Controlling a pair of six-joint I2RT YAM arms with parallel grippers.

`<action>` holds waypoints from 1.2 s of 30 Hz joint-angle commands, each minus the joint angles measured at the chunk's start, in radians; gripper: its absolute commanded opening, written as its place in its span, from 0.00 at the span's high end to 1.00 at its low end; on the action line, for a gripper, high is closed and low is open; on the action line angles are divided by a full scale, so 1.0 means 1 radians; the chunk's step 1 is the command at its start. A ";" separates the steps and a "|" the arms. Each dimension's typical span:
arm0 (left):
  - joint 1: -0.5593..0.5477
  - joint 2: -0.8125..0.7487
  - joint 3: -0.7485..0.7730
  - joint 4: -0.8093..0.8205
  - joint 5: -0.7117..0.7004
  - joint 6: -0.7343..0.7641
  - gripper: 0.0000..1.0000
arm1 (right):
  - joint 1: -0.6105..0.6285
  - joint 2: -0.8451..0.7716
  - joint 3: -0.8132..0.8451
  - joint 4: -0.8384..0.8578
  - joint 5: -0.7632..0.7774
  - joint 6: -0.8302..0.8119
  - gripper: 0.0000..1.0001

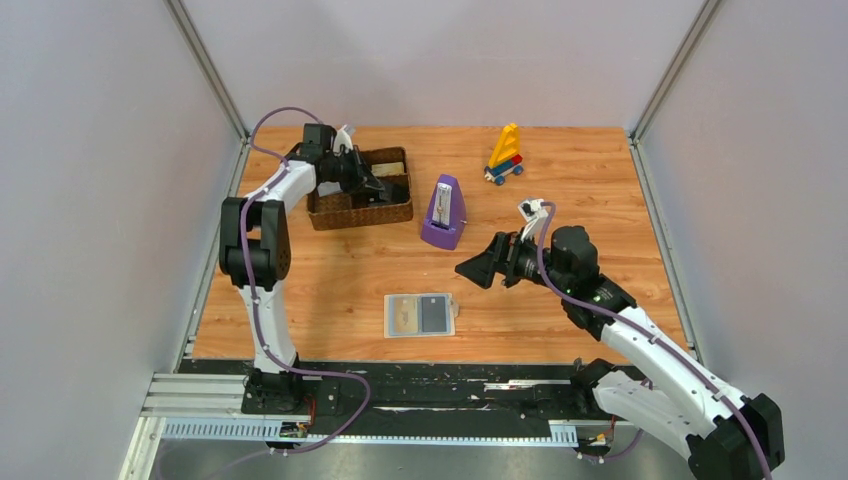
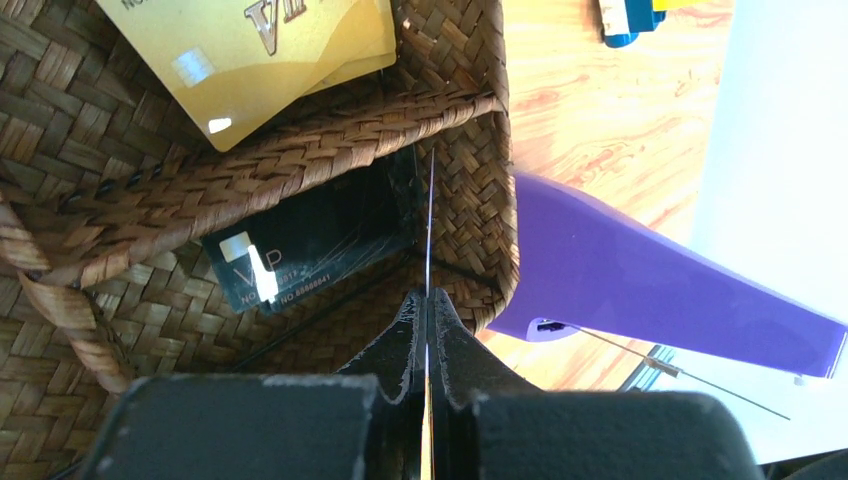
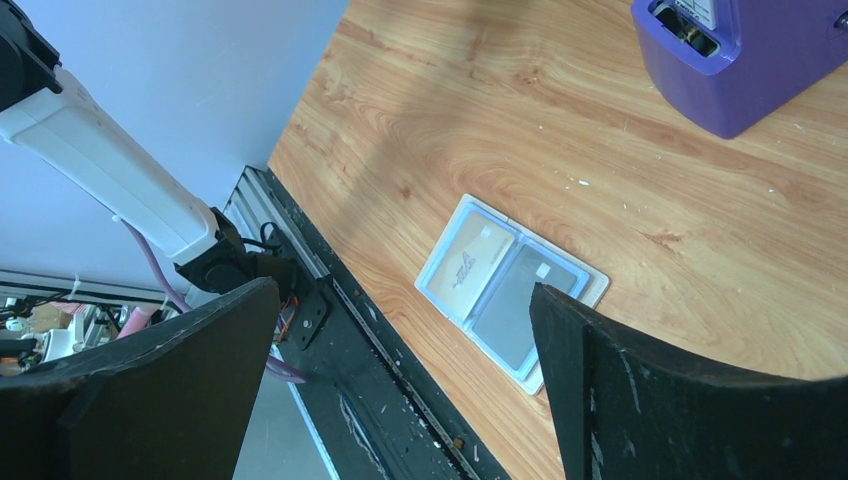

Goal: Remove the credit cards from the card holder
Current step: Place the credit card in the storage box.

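Card holder (image 1: 420,335) lies open and flat on the table (image 1: 580,200), below and a little ahead of the right tool (image 1: 487,268). That tool hangs above it with its fingers spread as wide as they go and nothing between them. Two credit cards (image 1: 406,313) sit in its slots, a tan card (image 3: 468,262) and a grey card (image 3: 522,310) side by side.

The left tool (image 2: 427,295) is well apart from the holder, over the woven tray (image 1: 360,213). It is pinched fully together on what looks like an edge-on card (image 2: 430,210) (only a thin pale line shows past the tips). Beneath those tips a black card (image 2: 310,250) lies in the tray's near compartment, and gold cards (image 2: 270,60) lie beyond the divider. A purple metronome (image 1: 443,213) stands just outside the tray wall.

As I read it, the step in hand is the drop-off of one card into the tray. Next, the left tool needs only to part its fingers over the compartment. The right tool must then come down square on an exposed card edge. A thin card flush in a slot offers little to pinch, and the holder may slide.
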 commanded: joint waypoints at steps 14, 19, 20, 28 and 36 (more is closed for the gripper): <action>0.006 0.071 0.026 0.128 0.028 -0.025 0.93 | -0.004 0.034 0.040 0.056 0.016 -0.022 0.00; 0.007 0.085 0.045 0.099 0.007 -0.013 0.88 | -0.004 0.038 0.043 0.058 0.018 -0.023 0.00; 0.007 0.088 0.049 0.095 0.006 -0.008 0.87 | -0.004 0.037 0.043 0.058 0.019 -0.021 0.00; 0.005 0.090 0.067 0.070 -0.026 0.015 0.78 | -0.004 0.033 0.043 0.057 0.023 -0.026 0.00; 0.006 0.094 0.090 0.037 -0.040 0.040 0.70 | -0.003 0.031 0.039 0.059 0.016 -0.055 0.00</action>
